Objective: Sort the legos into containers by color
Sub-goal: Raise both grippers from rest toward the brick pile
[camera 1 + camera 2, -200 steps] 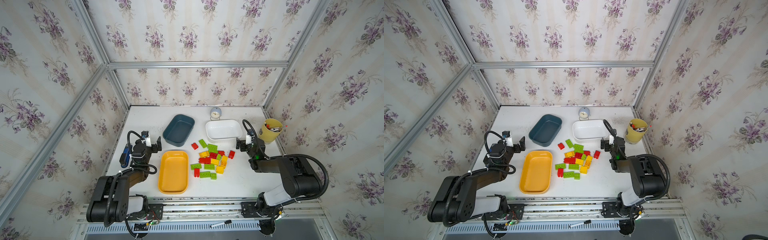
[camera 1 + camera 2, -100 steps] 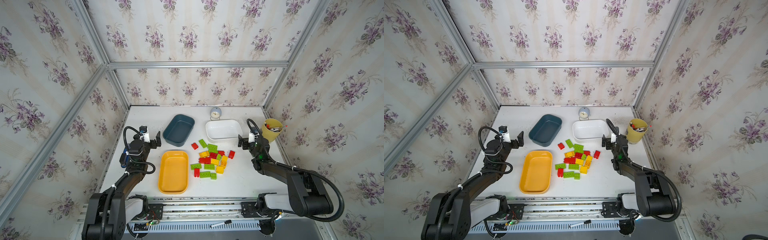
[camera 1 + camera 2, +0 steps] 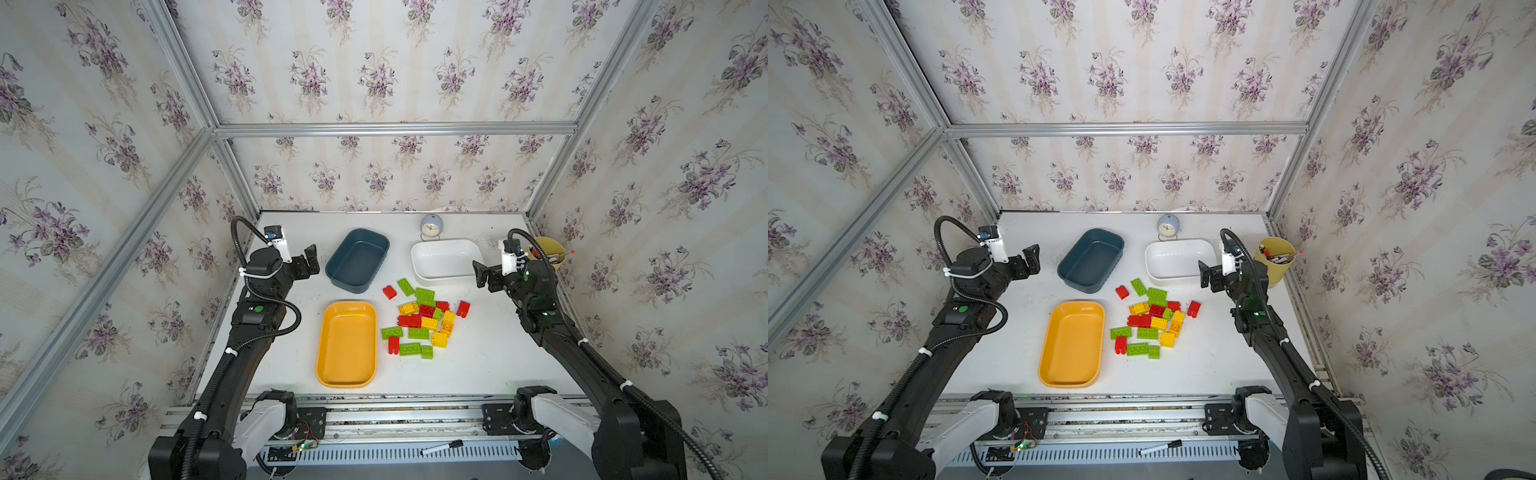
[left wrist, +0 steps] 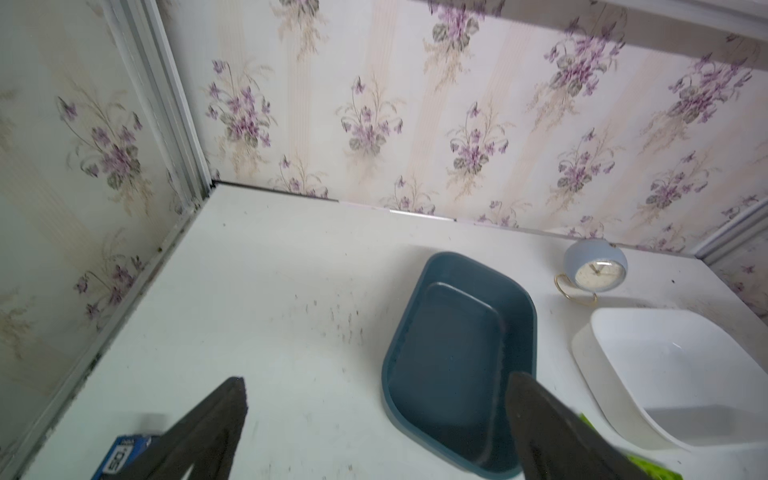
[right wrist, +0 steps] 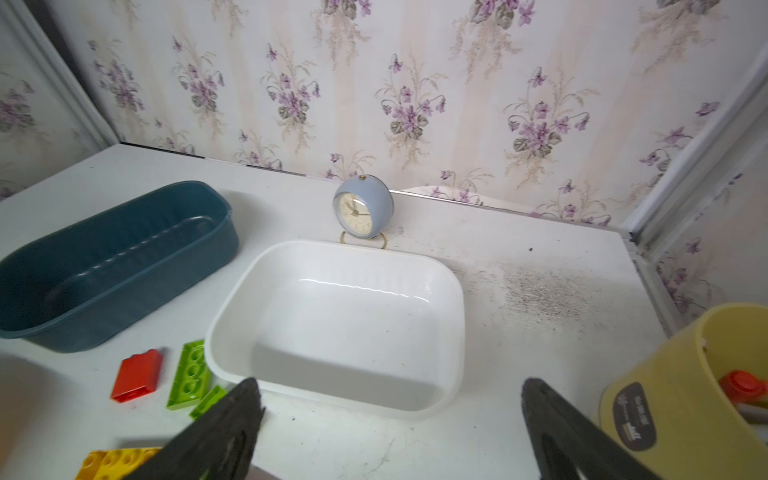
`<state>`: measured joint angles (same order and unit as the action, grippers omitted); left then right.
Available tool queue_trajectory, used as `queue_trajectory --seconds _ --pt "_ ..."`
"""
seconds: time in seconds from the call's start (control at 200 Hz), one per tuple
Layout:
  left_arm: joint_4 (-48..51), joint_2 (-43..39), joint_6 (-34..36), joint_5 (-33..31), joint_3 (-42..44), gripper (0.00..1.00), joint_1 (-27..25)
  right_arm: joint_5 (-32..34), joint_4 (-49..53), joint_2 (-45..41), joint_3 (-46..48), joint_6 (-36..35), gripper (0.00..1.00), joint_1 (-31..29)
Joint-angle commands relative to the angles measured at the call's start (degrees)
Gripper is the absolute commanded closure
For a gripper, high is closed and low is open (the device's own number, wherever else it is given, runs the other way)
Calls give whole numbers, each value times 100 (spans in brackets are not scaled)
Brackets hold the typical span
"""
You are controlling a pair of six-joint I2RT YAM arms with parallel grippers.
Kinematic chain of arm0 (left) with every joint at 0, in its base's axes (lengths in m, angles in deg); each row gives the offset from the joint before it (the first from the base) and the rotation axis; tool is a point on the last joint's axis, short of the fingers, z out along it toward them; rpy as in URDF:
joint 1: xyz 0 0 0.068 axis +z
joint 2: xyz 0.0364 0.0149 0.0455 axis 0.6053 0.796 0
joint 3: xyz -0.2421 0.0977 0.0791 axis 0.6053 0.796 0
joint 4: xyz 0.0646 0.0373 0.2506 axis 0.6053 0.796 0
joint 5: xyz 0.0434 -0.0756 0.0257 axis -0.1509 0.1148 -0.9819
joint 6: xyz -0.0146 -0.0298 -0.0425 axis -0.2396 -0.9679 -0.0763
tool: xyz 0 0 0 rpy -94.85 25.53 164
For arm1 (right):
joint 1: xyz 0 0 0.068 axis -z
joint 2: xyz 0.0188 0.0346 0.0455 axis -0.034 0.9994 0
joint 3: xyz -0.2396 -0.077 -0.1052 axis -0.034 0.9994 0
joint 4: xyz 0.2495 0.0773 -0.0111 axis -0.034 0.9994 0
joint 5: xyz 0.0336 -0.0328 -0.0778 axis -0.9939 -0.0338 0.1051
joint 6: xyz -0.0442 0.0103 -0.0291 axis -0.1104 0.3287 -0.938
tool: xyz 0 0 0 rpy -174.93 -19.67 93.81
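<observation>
The legos [image 3: 424,322] [image 3: 1154,322], red, lime green and yellow, lie in a loose heap on the white table, right of the yellow-orange container [image 3: 347,345] [image 3: 1071,345]. Behind them stand the dark blue container [image 3: 357,259] [image 4: 449,357] and the white container [image 3: 446,257] [image 5: 345,324]; all three hold nothing. My left gripper [image 3: 308,262] [image 4: 376,378] hovers open just left of the blue container. My right gripper [image 3: 484,276] [image 5: 390,381] hovers open at the white container's right front corner. A red lego [image 5: 137,376] and a green lego [image 5: 189,374] lie beside that container.
A small blue alarm clock [image 3: 431,226] stands at the back wall behind the white container. A yellow pen cup [image 3: 546,253] sits at the back right, close to my right wrist. A marker [image 3: 442,448] lies on the front rail. Papered walls close three sides.
Both arms have unfolded and stretched out over the table. Each gripper has risen and moved a little toward the back, staying open.
</observation>
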<state>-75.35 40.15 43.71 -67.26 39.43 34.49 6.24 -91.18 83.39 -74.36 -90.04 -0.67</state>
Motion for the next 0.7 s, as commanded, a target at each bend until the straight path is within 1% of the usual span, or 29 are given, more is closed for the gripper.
queue_trajectory --seconds 0.0,0.195,0.26,0.32,0.335,0.365,0.535,0.605,0.625,0.695 --pt "1219 -61 -433 338 -204 1 -90 -801 1062 -113 -272 212 0 1" --pt "1678 -207 -618 1129 -313 1 -285 -1715 1939 -93 -631 396 0 3" --pt "1800 -205 -656 1340 -362 1 -303 -1892 2052 -91 -646 438 0 4" --pt "1901 -194 -714 1418 -404 1 -313 -1924 2089 -118 -612 460 0 -2" --pt "1919 -191 -732 1553 -415 1 -325 -1933 2091 -126 -604 454 0 -1" --pt "1949 -178 -744 1615 -426 1 -345 -1935 2131 -144 -602 443 0 3" --pt "2083 -188 -884 1479 -476 1 -518 -1987 2305 -198 -663 378 0 2" --pt "2182 -145 -1034 1479 -538 1 -594 -2014 2370 -207 -706 351 0 0" --pt "2193 -128 -1066 1327 -555 1 -621 -2028 2388 -207 -720 342 0 -2" --pt "2253 -83 -1240 1291 -614 1 -741 -2082 2471 -198 -774 312 0 5"
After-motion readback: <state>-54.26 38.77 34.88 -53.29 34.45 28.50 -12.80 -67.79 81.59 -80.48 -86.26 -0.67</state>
